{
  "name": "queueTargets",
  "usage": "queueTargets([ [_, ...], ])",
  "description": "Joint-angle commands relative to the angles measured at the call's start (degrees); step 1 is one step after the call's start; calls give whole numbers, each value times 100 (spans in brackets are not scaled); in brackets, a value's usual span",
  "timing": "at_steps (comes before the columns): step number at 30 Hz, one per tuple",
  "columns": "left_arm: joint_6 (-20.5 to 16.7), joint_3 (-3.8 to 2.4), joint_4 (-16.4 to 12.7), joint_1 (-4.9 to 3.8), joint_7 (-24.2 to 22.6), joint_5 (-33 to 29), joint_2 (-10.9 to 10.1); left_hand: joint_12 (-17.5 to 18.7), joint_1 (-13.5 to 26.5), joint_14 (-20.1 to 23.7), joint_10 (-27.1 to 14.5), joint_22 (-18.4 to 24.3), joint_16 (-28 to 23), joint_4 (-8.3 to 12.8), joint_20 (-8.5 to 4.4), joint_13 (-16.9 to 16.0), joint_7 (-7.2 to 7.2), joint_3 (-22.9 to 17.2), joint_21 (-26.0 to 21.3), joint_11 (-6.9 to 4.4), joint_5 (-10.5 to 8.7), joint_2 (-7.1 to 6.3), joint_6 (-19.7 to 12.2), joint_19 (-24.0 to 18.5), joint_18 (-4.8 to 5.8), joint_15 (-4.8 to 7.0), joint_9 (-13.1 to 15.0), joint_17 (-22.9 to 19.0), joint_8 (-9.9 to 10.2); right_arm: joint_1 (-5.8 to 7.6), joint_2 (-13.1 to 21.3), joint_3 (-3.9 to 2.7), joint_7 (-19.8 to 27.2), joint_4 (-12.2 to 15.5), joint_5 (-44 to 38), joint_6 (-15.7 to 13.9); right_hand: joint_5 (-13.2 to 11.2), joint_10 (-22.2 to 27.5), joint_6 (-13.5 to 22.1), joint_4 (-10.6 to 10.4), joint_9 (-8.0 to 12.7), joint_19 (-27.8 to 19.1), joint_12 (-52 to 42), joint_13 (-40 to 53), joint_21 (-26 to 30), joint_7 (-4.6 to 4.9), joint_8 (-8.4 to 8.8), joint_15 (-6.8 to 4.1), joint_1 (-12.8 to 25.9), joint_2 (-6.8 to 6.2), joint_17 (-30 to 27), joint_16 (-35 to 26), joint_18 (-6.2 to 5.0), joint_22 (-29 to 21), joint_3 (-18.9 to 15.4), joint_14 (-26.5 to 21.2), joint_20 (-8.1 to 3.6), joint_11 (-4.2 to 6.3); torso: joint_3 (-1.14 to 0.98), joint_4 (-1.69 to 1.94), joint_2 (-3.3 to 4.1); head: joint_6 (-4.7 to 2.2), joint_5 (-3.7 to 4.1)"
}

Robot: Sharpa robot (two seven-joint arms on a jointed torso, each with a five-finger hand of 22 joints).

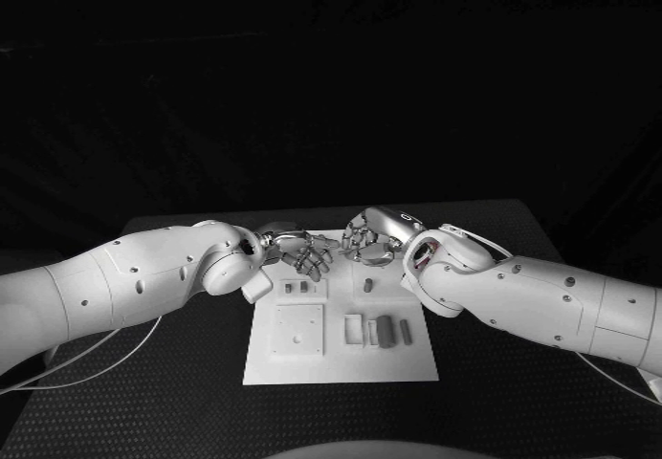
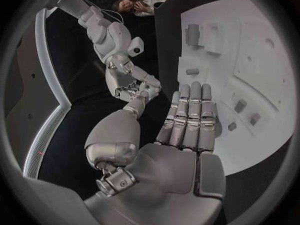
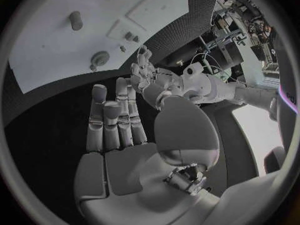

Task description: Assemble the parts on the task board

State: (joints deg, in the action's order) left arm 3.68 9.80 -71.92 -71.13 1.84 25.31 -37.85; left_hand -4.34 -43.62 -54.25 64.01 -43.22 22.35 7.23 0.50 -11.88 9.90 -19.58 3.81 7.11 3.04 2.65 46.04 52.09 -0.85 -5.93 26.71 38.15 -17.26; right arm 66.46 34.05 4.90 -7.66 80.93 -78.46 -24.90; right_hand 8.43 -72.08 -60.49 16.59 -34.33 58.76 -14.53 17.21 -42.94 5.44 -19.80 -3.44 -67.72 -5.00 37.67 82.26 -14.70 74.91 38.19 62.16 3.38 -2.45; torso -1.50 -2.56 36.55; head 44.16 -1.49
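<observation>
Head view: left hand [image 1: 301, 254] and right hand [image 1: 370, 239], the left empty with fingers extended, the right with fingers curled around a small part, hover over the task board's [image 1: 340, 368] far edge, grey parts [image 1: 377, 331] on the board untouched.

The black table [image 1: 165, 382] has a finely textured, mesh-like surface. The white task board [image 1: 338, 359] lies flat on it, near the middle, long side running away from the robot. Dark table surface shows along the board's left, right and near edges.
</observation>
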Motion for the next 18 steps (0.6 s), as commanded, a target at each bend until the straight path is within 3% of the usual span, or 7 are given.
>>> queueTargets([
  [1,655,0,-32,-5,-355,-158,-3,2,6,26,2,19,-48,14,4,0,-43,56,9,-32,-21,106,-16,-50,-57,-24,-9,17,-30,0,-8,-2,12,31,20,108,6,-37,1,5,-9,34,33,7,-18,18,-18,-19,-30,13,-8,-31,-30,93,43,9,-14,-14,1,-2,7,-2,1],
  [6,644,3,-28,-5,-448,-354,-15,23,5,47,-32,52,-88,79,14,12,-45,148,7,-41,-22,229,-47,-76,-50,-33,-25,45,-15,-1,-5,-2,22,55,19,135,6,-36,3,6,-11,34,37,8,-16,18,-17,-19,-28,14,-9,-35,-30,92,44,9,-14,-15,-2,-4,5,1,2],
  [18,561,4,-22,-5,-350,-354,-29,31,-47,38,-78,93,-130,218,11,28,-1,270,18,-30,-22,276,-87,-75,-56,-31,-48,95,5,-1,26,-2,44,118,19,159,6,-37,5,7,-15,33,43,10,-11,19,-15,-18,-24,17,-10,-41,-30,91,46,11,-14,-15,-7,-1,6,18,3],
])
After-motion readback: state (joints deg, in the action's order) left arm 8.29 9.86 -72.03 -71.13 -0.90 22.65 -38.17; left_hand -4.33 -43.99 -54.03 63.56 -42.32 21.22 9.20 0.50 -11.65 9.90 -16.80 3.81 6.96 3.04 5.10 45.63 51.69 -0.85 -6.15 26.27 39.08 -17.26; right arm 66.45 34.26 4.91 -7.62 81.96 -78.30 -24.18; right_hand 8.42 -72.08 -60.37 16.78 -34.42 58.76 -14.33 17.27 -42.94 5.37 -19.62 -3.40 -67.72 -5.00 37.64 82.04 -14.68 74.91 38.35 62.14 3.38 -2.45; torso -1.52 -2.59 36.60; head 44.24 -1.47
